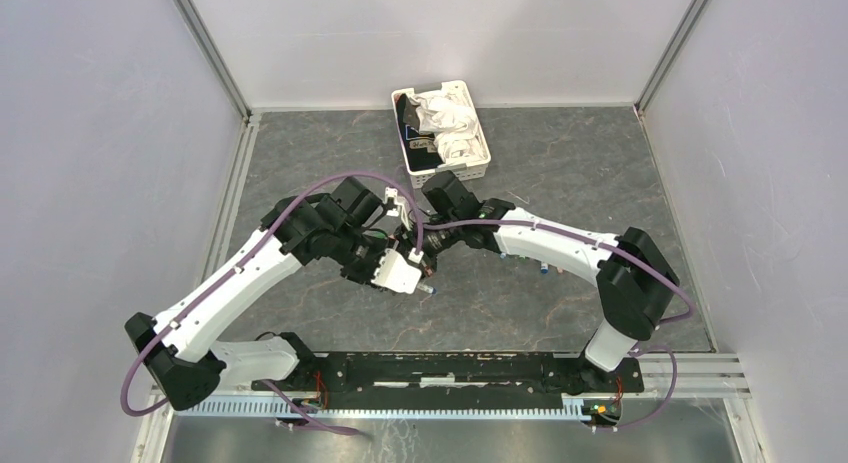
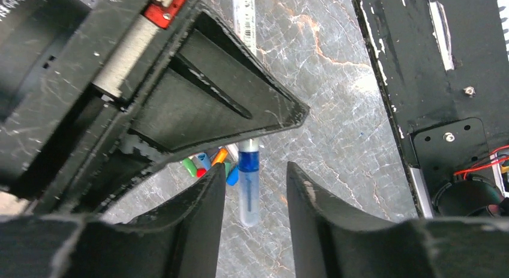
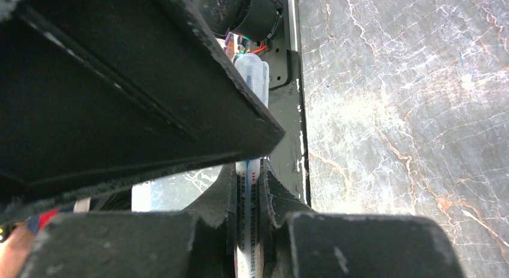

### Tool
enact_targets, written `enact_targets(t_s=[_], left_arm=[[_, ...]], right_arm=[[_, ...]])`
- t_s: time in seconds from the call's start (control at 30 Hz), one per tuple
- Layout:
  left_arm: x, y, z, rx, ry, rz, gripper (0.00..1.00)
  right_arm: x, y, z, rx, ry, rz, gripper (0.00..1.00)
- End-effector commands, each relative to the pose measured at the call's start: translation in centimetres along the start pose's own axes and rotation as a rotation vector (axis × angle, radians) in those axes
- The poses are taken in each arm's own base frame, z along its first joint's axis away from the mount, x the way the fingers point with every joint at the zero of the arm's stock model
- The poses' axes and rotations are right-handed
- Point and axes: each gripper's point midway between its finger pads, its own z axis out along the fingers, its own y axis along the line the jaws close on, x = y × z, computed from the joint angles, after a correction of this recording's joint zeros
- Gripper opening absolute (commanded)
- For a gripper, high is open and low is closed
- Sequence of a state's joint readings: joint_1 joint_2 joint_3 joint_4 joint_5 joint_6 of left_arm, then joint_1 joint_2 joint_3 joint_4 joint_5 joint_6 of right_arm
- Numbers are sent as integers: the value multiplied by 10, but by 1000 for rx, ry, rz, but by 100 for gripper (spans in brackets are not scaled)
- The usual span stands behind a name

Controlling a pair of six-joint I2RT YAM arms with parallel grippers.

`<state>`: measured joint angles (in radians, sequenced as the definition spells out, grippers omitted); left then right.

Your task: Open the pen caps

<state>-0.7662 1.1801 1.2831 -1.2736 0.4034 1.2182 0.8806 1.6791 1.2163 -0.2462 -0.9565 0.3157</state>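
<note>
My right gripper [image 3: 249,167] is shut on the white printed barrel of a pen [image 3: 248,218]. The pen's clear cap with a blue band [image 2: 248,188] points out between the fingers of my left gripper [image 2: 255,170]. Those fingers stand open, with a gap on each side of the cap. In the right wrist view the same cap [image 3: 252,77] shows past the left finger. Both grippers meet above the middle of the table [image 1: 415,258]. Several loose pen caps [image 2: 207,164], green, red, blue and orange, lie on the table below.
A white slotted basket [image 1: 478,169] holding white items stands at the back centre. A few small coloured pieces [image 1: 545,270] lie under the right forearm. The black base rail [image 1: 450,368] runs along the near edge, and enclosure walls stand at both sides.
</note>
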Motion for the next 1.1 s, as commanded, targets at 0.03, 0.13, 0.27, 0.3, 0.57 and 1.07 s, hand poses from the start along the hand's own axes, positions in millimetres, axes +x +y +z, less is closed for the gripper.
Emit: enact_targets(t_s=[0.03, 0.13, 0.27, 0.3, 0.57, 1.07], left_arm=[[-6, 2, 10, -1, -43, -74, 42], [2, -2, 15, 16, -13, -66, 41], [8, -6, 12, -9, 2, 3, 49], [9, -6, 11, -19, 4, 18, 51], [4, 7, 3, -130, -18, 112, 34], [-2, 5, 4, -138, -41, 196, 2]], right_arm=[[-12, 5, 0, 46, -4, -102, 0], [-14, 16, 0, -1, -28, -99, 0], [-12, 25, 1, -66, -23, -72, 0], [-11, 27, 2, -86, -25, -58, 0], [-9, 31, 5, -149, -18, -11, 0], [-21, 35, 11, -202, -69, 65, 50]])
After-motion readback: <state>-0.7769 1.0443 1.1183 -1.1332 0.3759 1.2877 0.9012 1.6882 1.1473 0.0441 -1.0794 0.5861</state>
